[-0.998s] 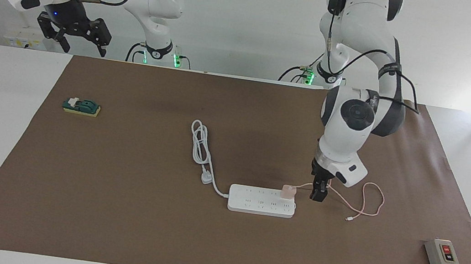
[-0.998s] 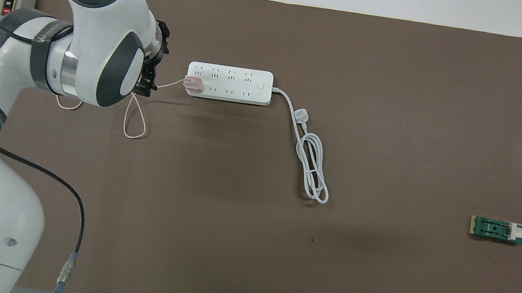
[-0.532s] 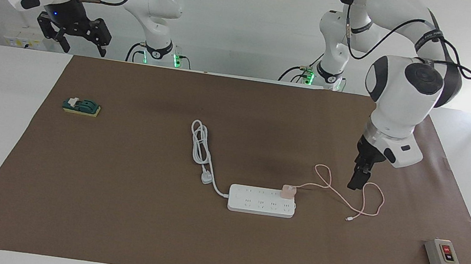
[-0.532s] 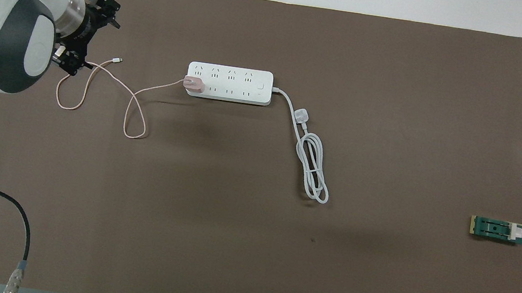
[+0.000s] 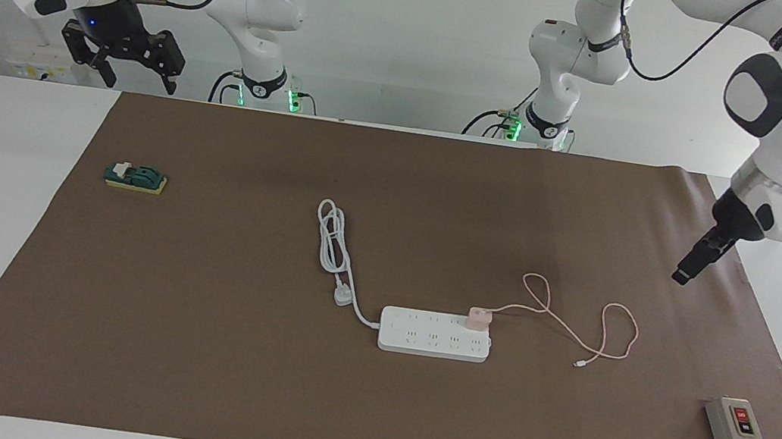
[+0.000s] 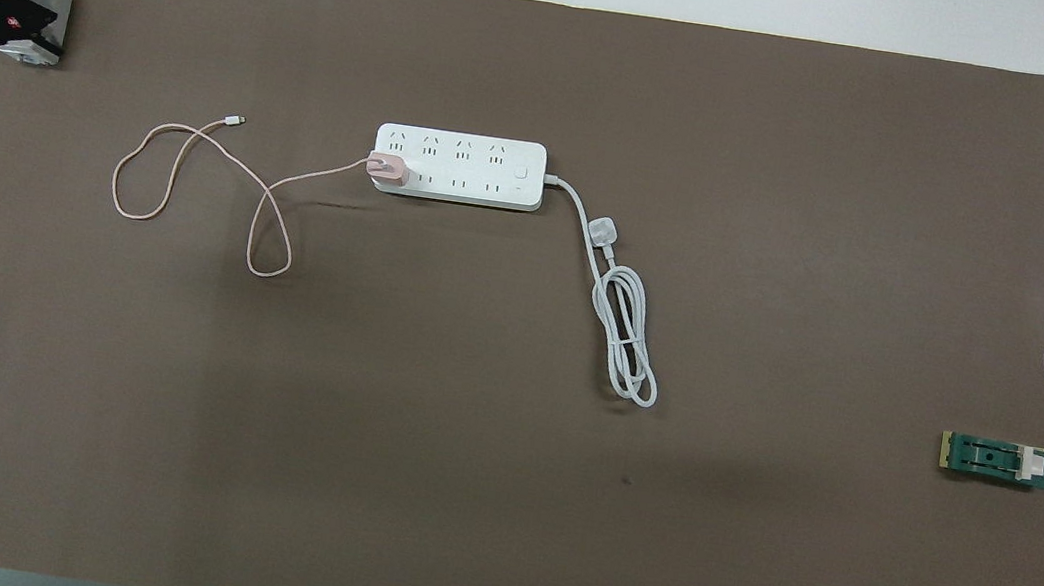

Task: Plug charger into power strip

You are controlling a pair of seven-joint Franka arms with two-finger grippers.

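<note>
Charger [image 5: 479, 318] sits seated in the end socket of the power strip [image 5: 434, 334], whose long axis runs from the 3 to the 9 o'clock in your overhead view. Its pink cable [image 5: 576, 320] loops toward the grey switch box [image 5: 736, 430]. Left gripper [image 5: 686, 270] hangs above the mat's edge, fingers wide open; right gripper [image 5: 124, 59] waits, fingers spread.

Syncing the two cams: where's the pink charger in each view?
Facing view: charger sits in the power strip, at its end toward the left arm, right of centre.
Overhead view: charger on the same strip end, left of centre.
Shared landmark: the grey switch box at the left arm's end.
</note>
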